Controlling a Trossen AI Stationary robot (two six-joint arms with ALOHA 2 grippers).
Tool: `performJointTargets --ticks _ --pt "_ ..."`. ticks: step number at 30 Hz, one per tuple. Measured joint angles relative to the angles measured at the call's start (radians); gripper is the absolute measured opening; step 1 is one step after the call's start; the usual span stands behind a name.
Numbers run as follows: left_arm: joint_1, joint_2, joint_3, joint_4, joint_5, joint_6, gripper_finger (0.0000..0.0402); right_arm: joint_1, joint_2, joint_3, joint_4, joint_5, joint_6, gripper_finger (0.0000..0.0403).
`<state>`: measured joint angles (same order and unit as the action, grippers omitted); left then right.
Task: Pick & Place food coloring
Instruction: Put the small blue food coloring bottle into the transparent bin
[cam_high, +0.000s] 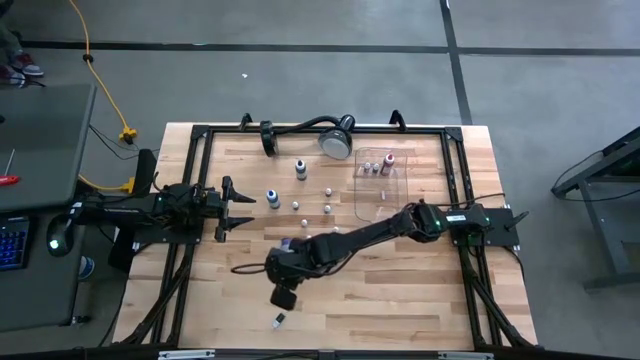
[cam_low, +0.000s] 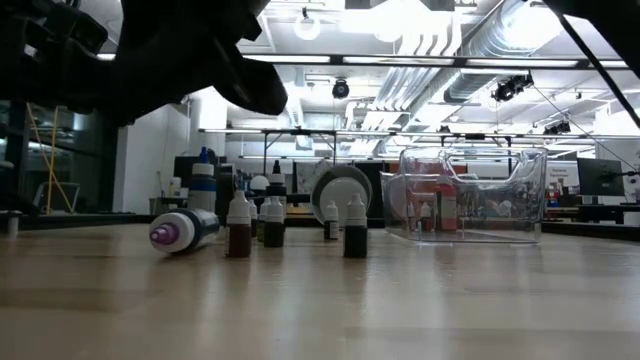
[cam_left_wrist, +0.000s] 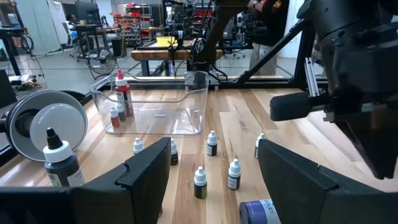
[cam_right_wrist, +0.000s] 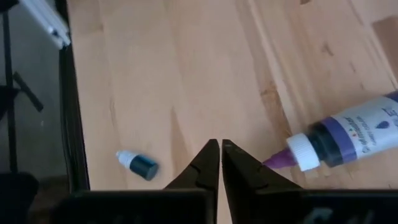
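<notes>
While pinched shut and empty, right gripper (cam_right_wrist: 220, 163) hung beside purple food-coloring bottle (cam_right_wrist: 348, 134); left gripper (cam_high: 232, 207) gaped wide.

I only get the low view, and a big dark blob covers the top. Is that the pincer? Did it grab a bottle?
Observer: That blob is the right arm. The right pincer is shut on nothing, above the table.
Operator: Any bottles I can't see?
Observer: Yes. A small teal bottle lies alone on its side, near the edge far from the tray.
Operator: Where's the other arm?
Observer: The left pincer waits open at the table's left side.
</notes>
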<state>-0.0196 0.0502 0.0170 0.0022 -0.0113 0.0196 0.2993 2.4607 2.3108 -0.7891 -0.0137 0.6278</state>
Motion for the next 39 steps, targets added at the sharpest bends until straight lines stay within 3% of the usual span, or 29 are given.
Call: performJointTargets --ticks 10,21,33,39 --pt "0.000 0.000 0.000 0.000 0.000 0.000 0.0239 -0.013 -0.001 0.000 0.184 -0.052 -0.119 0.0016" --pt "0.000 0.000 0.000 0.000 0.000 0.000 0.0239 -0.042 -0.078 -0.003 0.075 0.146 -0.305 0.0001" --pt "0.000 0.000 0.000 0.000 0.000 0.000 0.0239 -0.080 -0.206 -0.002 -0.125 0.242 -0.398 0.0001" --pt "0.000 0.000 0.000 0.000 0.000 0.000 0.0239 -0.102 -0.226 -0.003 -0.130 0.161 -0.475 0.0001"
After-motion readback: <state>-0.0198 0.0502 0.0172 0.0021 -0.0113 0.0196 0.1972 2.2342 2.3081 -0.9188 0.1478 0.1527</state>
